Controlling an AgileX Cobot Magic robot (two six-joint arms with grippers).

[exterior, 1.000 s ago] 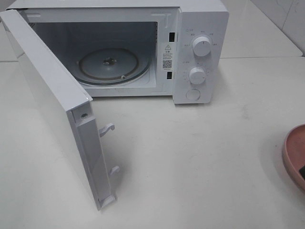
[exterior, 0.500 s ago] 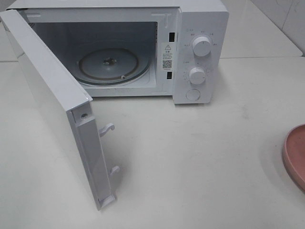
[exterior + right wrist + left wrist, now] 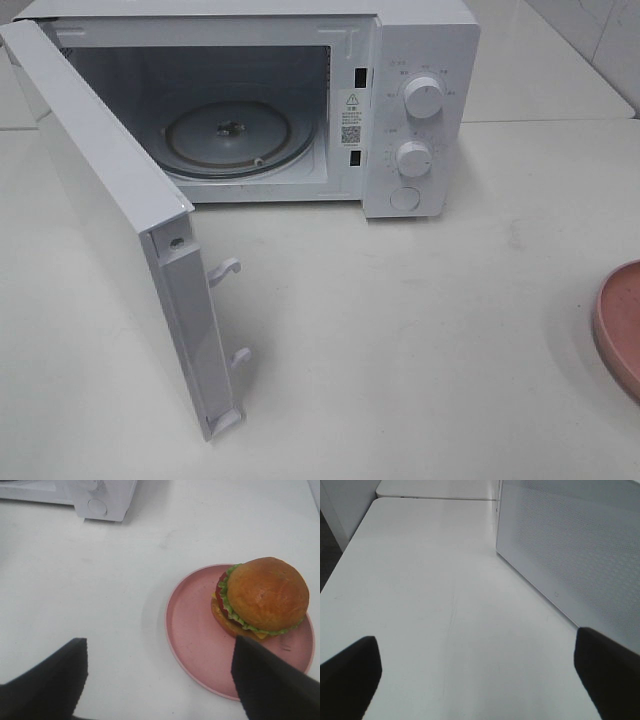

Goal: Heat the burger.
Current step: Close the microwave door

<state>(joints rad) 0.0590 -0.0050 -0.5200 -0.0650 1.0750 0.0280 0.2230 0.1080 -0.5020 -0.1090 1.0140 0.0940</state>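
Since a sec ago: the dark bit over the pink plate (image 3: 622, 330) at the right edge of the exterior view is gone; plate sits bare there now, nothing else shifted. Prob. means the right arm pulled back, no pickup made yet.

Burger (image 3: 262, 597) sits on the plate's far side, off-centre, plate on the desk (image 3: 420, 330), well apart from the microwave (image 3: 300, 100). Right pincer (image 3: 160, 680) spread wide, empty, hovering short of the plate. Left pincer (image 3: 480, 675) also spread, empty, over bare desk beside the microwave door (image 3: 120, 230).

Door stands open, turntable (image 3: 238, 137) free, so cavity's ready. Next: right pincer needs to get round the burger or plate.
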